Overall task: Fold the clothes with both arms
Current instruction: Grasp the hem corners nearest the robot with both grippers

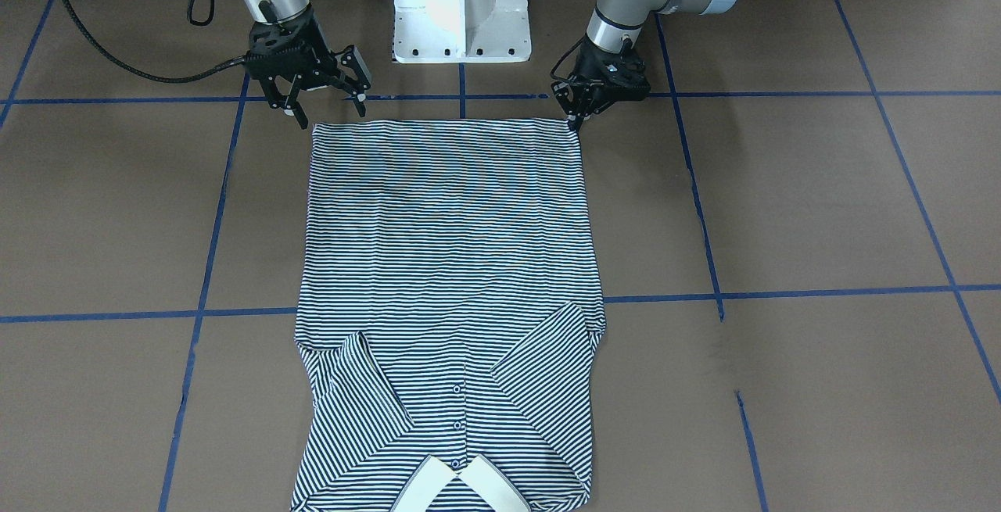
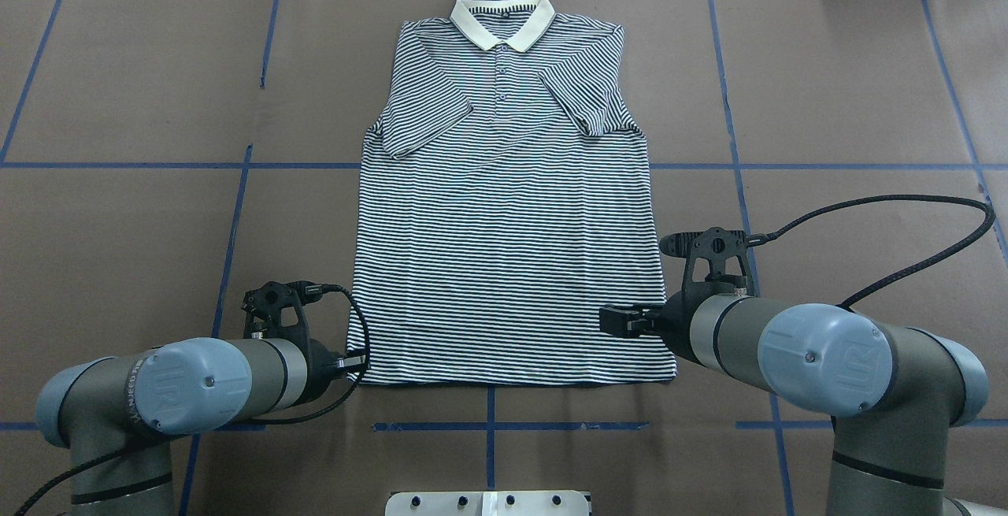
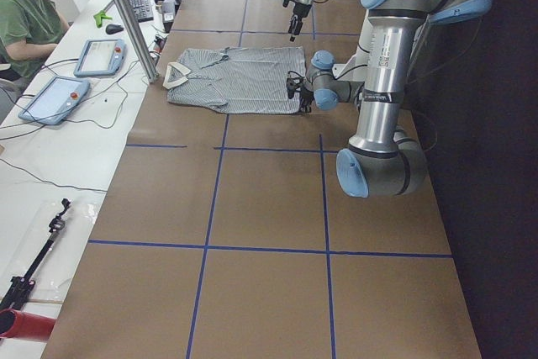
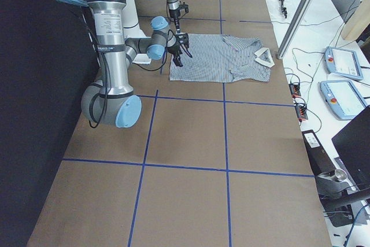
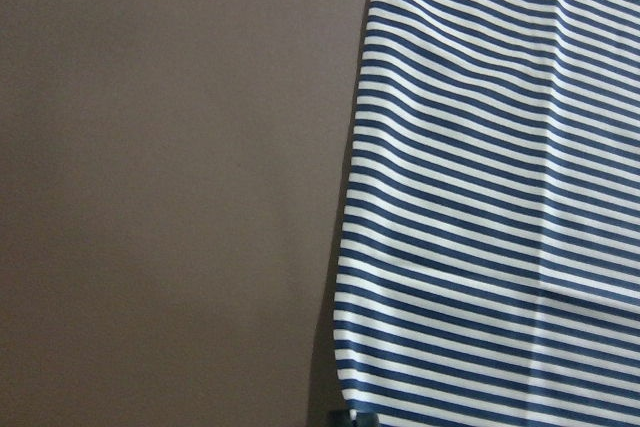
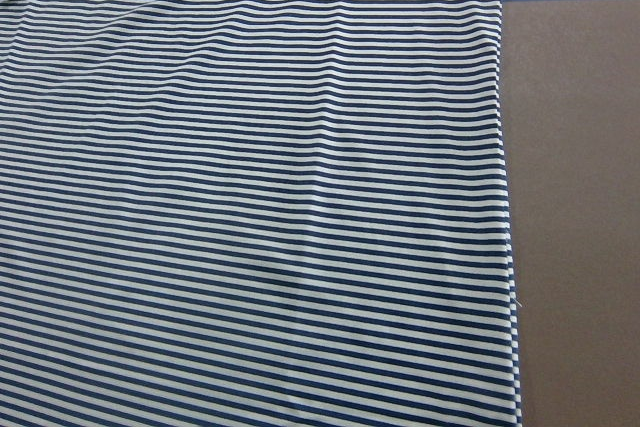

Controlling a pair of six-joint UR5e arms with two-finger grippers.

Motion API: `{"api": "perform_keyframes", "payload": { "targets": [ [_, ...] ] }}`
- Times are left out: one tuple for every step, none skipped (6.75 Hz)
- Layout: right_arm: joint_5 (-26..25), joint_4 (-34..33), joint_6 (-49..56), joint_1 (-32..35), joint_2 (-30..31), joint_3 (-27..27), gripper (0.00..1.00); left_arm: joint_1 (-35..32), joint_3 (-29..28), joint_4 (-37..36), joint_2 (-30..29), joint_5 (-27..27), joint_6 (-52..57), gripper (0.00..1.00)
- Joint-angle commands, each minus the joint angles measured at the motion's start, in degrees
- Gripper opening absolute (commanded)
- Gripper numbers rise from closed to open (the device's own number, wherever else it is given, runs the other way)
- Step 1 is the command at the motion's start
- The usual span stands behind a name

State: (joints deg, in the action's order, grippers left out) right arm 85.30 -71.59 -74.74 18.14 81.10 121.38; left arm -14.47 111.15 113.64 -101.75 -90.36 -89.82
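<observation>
Front-facing view alone shows right tool (image 1: 331, 118) spread, empty; left tool (image 1: 575, 120) closed on shirt (image 1: 446, 262) corner.

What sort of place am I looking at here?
Probably a robotics test lab: a left arm and right arm reach to a polo shirt on a tape-gridded table, while an operator sits beside control tablets.
</observation>
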Motion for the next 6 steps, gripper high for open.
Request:
{"api": "perform_keyframes", "payload": {
  "targets": [
    [0.4,-7.4,-1.8,2.0,-1.6,0.0,1.00,0.1,0.3,0.0,-0.6,1.0,0.1,0.00],
    [0.6,-11.0,-2.4,1.9,-1.5,-0.2,1.00,0.1,0.3,0.1,-0.6,1.1,0.1,0.00],
    [1.3,-10.7,-7.3,1.5,-0.7,-1.7,1.00,0.1,0.6,0.1,-0.6,1.2,0.1,0.00],
    [0.3,-6.3,-15.6,-1.1,-0.7,-4.3,0.99,0.8,0.6,0.0,-1.0,2.5,0.1,0.00],
    [-0.1,-5.4,-16.7,-1.4,-0.2,-5.7,0.78,1.4,0.6,0.0,-1.7,3.7,0.2,0.00],
    [-0.2,-5.3,-16.9,-1.7,0.4,-6.9,0.74,1.4,0.6,0.0,-1.6,3.9,0.3,0.00]
  ]
}}
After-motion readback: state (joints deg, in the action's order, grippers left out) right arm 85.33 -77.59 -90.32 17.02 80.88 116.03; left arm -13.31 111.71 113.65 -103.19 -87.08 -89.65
